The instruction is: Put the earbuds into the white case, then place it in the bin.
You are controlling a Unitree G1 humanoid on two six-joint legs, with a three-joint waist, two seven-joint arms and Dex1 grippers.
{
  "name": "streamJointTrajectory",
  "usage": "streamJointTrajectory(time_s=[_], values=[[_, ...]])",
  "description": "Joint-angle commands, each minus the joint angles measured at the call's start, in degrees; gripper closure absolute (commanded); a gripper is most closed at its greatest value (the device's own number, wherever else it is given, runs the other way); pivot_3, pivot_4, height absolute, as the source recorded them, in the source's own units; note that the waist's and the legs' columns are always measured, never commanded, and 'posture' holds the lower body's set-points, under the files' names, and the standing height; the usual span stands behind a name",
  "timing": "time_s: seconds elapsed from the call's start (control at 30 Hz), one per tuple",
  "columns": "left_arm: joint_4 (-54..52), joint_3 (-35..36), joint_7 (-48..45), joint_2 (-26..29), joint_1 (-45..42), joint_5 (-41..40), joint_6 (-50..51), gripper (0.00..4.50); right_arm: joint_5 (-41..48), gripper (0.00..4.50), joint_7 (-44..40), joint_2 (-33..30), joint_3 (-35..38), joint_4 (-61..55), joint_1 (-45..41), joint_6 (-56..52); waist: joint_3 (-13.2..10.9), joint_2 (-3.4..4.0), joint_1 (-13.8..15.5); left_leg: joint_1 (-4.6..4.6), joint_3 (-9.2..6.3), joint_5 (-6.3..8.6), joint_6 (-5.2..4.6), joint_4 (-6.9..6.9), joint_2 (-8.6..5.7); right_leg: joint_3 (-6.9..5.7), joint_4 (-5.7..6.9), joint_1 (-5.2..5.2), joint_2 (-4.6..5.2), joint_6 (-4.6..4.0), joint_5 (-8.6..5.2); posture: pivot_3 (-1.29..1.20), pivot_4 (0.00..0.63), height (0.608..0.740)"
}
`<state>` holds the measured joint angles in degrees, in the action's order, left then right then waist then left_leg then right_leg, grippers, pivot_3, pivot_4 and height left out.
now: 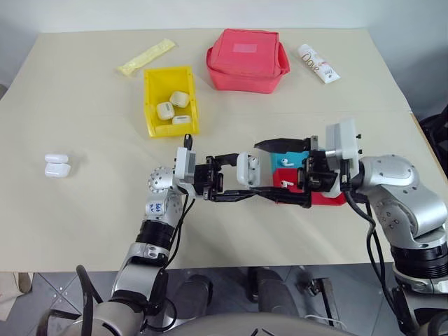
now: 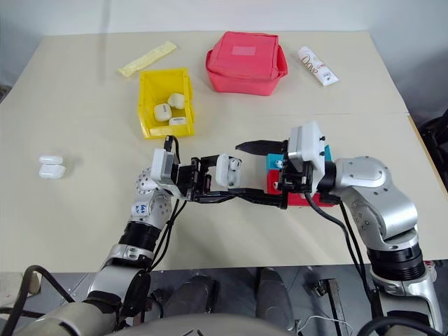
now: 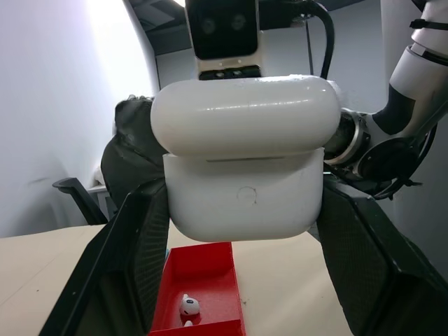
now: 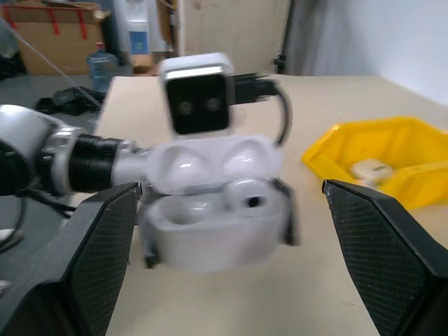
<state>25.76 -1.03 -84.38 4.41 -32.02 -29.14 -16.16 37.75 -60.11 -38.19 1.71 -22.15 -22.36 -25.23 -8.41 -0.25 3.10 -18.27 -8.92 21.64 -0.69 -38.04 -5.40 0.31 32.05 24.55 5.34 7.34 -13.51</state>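
Observation:
My left gripper (image 1: 240, 176) is shut on the white case (image 1: 249, 168) and holds it above the table with its lid hinged open. In the right wrist view the open case (image 4: 217, 210) faces me. One earbud (image 4: 246, 199) sits in a socket, and the socket beside it looks empty. My right gripper (image 1: 260, 170) is open, one finger towards the far side of the case and one towards the near side, touching nothing. Another earbud (image 1: 285, 183) lies in the small red tray (image 1: 325, 198) under my right hand. The yellow bin (image 1: 150, 105) stands further back to the left.
The bin holds three white cases (image 1: 173, 105). A blue tray (image 1: 288, 158) sits behind the red one. A red zip pouch (image 1: 246, 59), a white tube (image 1: 318, 63) and a yellow sachet (image 1: 147, 56) lie at the back. Another white case (image 1: 57, 166) rests at the left.

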Motion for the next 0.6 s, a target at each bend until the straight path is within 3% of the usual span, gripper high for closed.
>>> streamJointTrajectory(time_s=[0.03, 0.2, 0.33, 0.47, 0.6], values=[[0.7, 0.8, -0.4, 0.6, -0.8, -0.5, -0.9, 1.73, 0.6, 0.18, 1.7, -2.5, 5.4, -1.4, 0.5, 0.0, 0.0, 0.00, 0.0, 0.00, 0.00, 0.00, 0.00, 0.00, 0.00, 0.00, 0.00, 0.00, 0.00, 0.00, 0.00, 0.00, 0.150, 0.740], [1.1, 2.1, 0.4, 2.3, -0.6, -0.4, -1.2, 1.73, 0.3, 0.18, 4.7, -6.2, 12.8, -3.0, 7.1, -1.0, 0.0, -0.01, 0.2, -0.02, 0.00, 0.00, -0.01, 0.00, 0.00, -0.01, 0.01, 0.00, 0.00, 0.01, 0.00, 0.00, 0.150, 0.740], [0.3, 3.6, 0.8, 5.1, 0.8, -0.8, -0.5, 1.73, 1.0, 0.18, 7.4, -8.0, 23.3, -7.5, 19.7, -3.7, 0.0, 0.01, 0.6, -0.04, 0.01, 0.00, -0.01, 0.01, 0.01, 0.01, 0.02, 0.02, 0.04, 0.01, 0.00, 0.00, 0.150, 0.740], [0.2, 5.2, 0.7, 8.2, 2.0, -1.2, 0.1, 1.73, 1.1, 0.18, 8.4, -6.5, 36.4, -12.6, 36.0, -5.7, 0.0, 0.03, 1.1, 0.02, 0.04, 0.00, -0.01, 0.02, 0.03, 0.03, -0.01, -0.01, -0.01, 0.00, 0.00, 0.00, 0.150, 0.740], [0.8, 6.5, 2.4, 9.2, 1.0, -1.2, 0.0, 1.73, 2.3, 0.18, 9.6, -4.1, 44.6, -15.5, 45.5, -6.9, 0.0, 0.03, 1.5, 0.06, 0.08, -0.01, -0.03, -0.02, -0.01, 0.10, 0.00, -0.08, -0.01, 0.04, 0.04, 0.00, 0.150, 0.740]])
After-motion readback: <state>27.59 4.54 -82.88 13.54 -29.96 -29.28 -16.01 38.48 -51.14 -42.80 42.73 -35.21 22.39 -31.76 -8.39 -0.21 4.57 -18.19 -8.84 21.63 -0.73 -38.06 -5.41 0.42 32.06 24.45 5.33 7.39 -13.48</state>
